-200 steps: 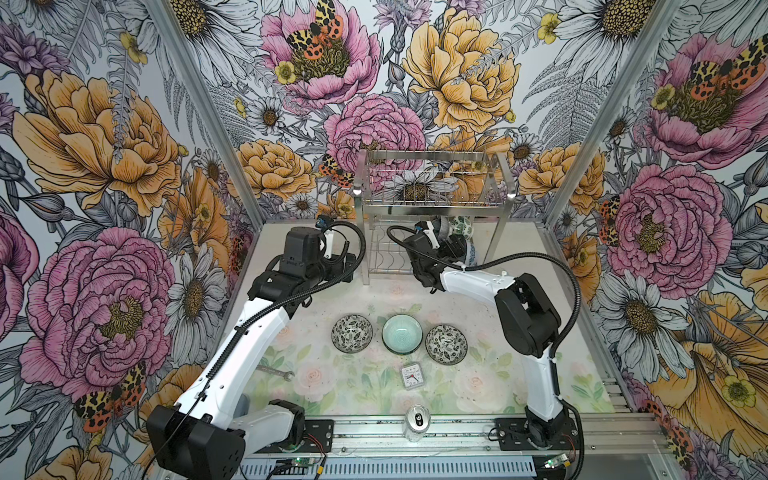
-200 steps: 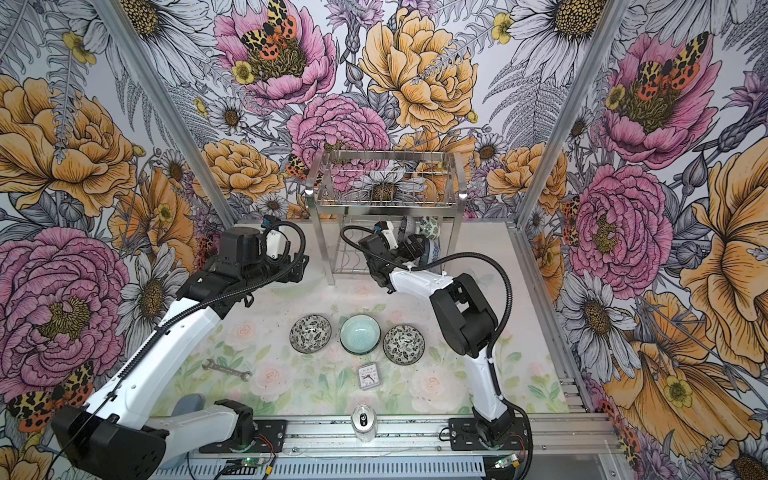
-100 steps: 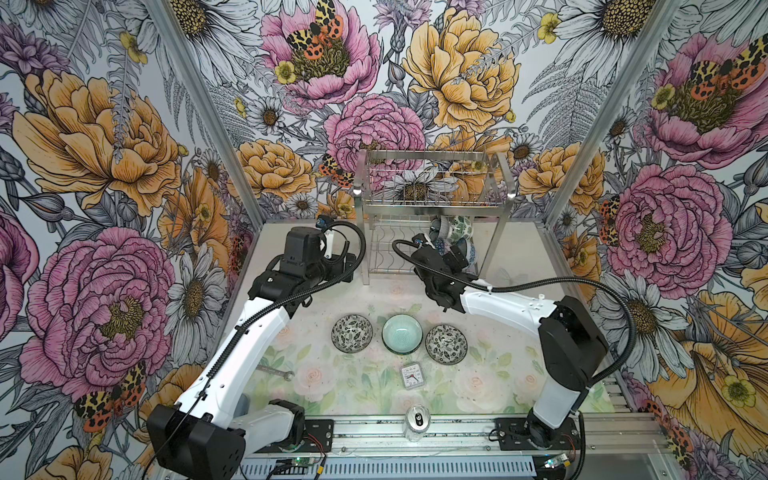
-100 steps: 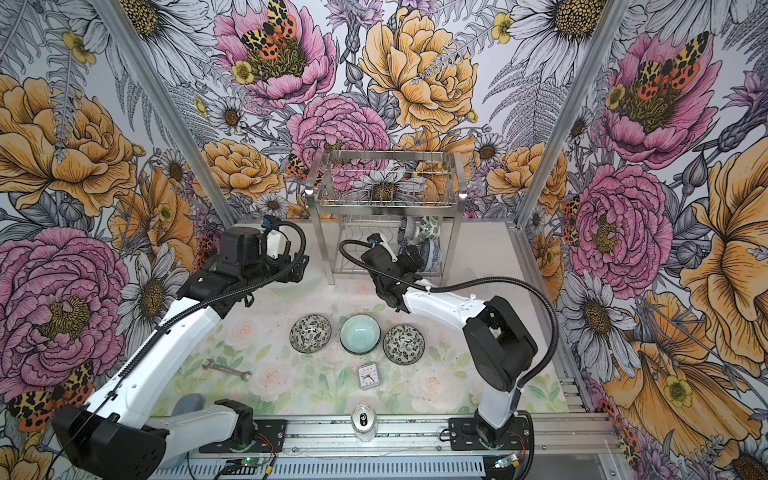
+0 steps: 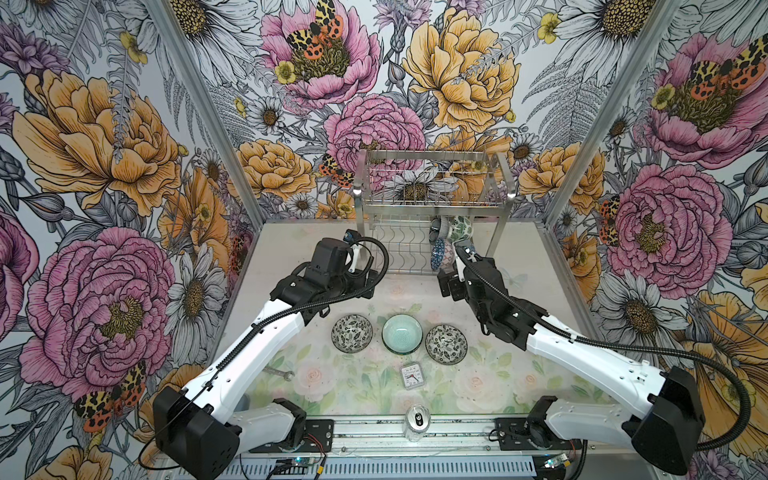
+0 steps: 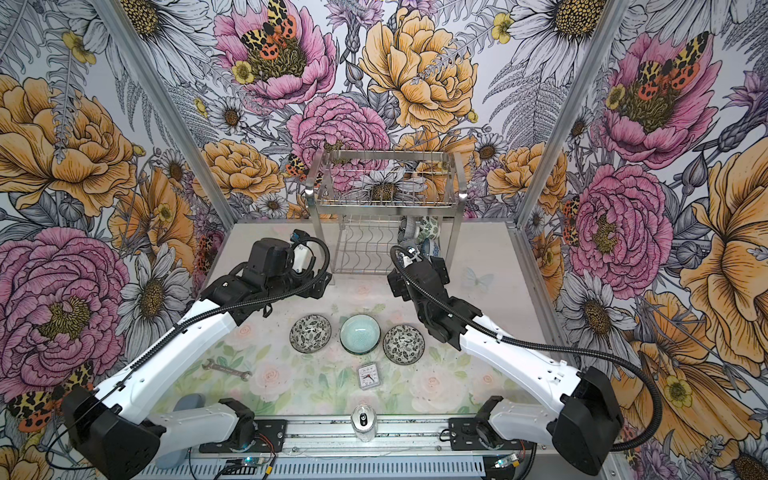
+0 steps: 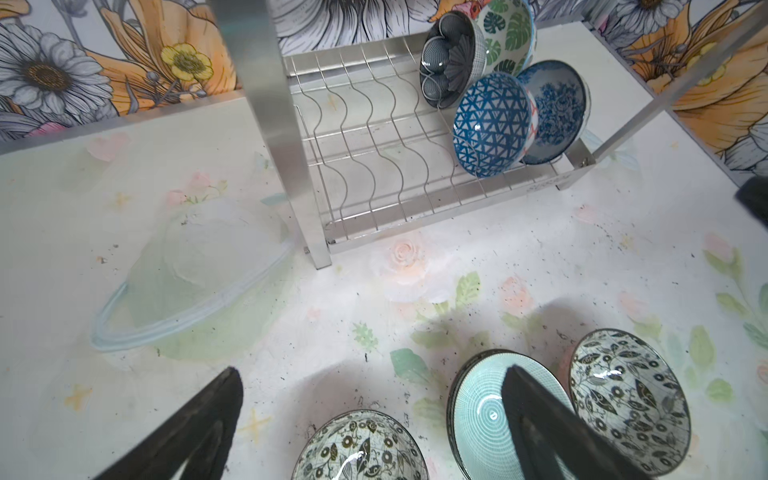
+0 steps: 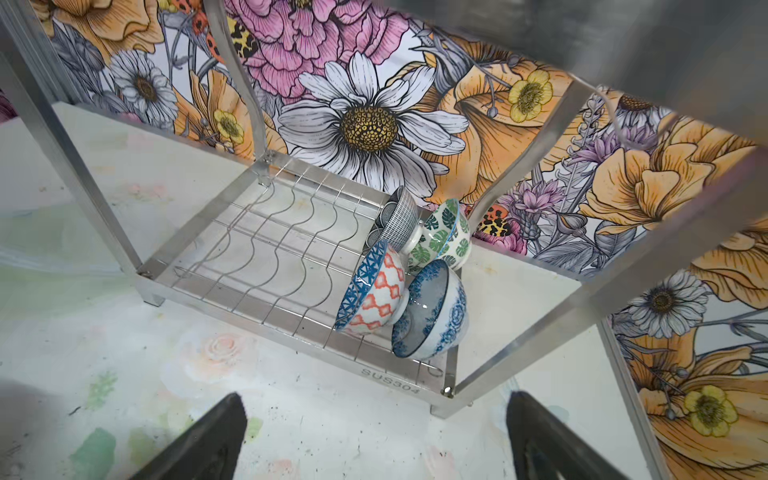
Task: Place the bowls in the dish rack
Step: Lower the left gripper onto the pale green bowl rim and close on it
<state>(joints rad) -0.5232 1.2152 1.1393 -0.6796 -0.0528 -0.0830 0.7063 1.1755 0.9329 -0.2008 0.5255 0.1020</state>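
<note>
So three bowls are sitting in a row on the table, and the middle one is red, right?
Not quite. Three bowls do sit in a row on the table, but the middle bowl is pale teal, not red. Both top views show it between the left leaf-patterned bowl and the right leaf-patterned bowl.

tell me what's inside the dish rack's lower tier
In the lower tier of the dish rack, on edge: blue triangle bowl, blue floral bowl, navy petal bowl, green leaf bowl. Anything behind them is covered.
</note>
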